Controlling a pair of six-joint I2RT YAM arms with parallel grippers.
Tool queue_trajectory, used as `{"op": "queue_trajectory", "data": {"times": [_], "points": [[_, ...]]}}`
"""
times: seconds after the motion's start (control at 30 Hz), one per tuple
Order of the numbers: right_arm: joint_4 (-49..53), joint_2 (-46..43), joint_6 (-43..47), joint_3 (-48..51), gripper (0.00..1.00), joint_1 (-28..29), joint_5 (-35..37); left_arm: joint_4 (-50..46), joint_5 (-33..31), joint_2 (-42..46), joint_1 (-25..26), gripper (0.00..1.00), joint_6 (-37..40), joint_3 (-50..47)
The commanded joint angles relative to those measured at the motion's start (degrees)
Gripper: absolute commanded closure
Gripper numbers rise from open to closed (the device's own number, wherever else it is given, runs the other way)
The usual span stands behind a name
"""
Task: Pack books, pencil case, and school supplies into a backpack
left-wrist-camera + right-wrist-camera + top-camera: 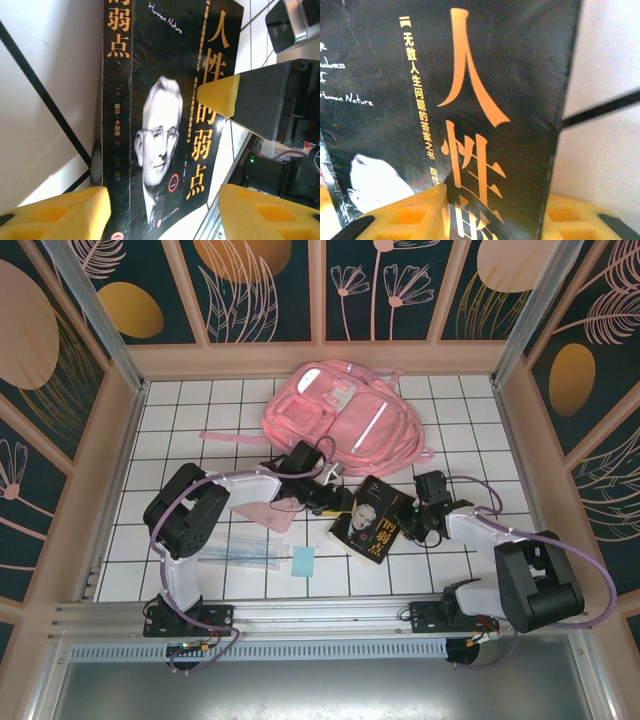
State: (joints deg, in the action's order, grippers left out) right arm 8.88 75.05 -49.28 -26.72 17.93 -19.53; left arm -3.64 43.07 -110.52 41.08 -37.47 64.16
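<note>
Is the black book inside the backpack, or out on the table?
Out. The book sits on the white tiled table, in front of the pink backpack, with no part of it inside.

White gridded table (180,410), dark floral wall panels (265,300), aluminium rail (320,612)

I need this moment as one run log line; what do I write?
stage: book pickup | left gripper: open over book | right gripper: jaws around book edge, grip unclear | backpack: lying beyond book
</note>
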Motion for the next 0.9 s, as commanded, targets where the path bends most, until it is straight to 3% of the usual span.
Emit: {"op": "queue_trajectory", "data": {"times": [0.0, 0.17, 0.53, 0.7, 0.87], "points": [[-30.5, 4.5, 1.1, 1.0, 0.68, 2.1, -3.1, 1.3, 0.6, -3.8, 4.1, 0.34, 3.3, 3.0], [-31.3, 3.9, 1.2, 1.8, 1.0, 2.0, -3.2, -3.4, -3.3, -4.7, 4.1, 0.27, 5.8, 3.8], [-27.4, 2.0, 3.1, 2.8, 1.0, 0.2, -2.4, -13.1, -16.3, -4.8, 4.1, 0.16, 9.5, 7.7], [-26.0, 1.3, 3.6, 3.7, 1.0, -0.9, -2.4, -18.1, -25.0, -3.3, 3.9, 0.1, 11.0, 9.3], [-24.3, 0.2, 4.6, 4.0, 1.0, -2.1, -3.4, -20.1, -26.5, -3.4, 3.4, 0.09, 11.4, 9.9]]}}
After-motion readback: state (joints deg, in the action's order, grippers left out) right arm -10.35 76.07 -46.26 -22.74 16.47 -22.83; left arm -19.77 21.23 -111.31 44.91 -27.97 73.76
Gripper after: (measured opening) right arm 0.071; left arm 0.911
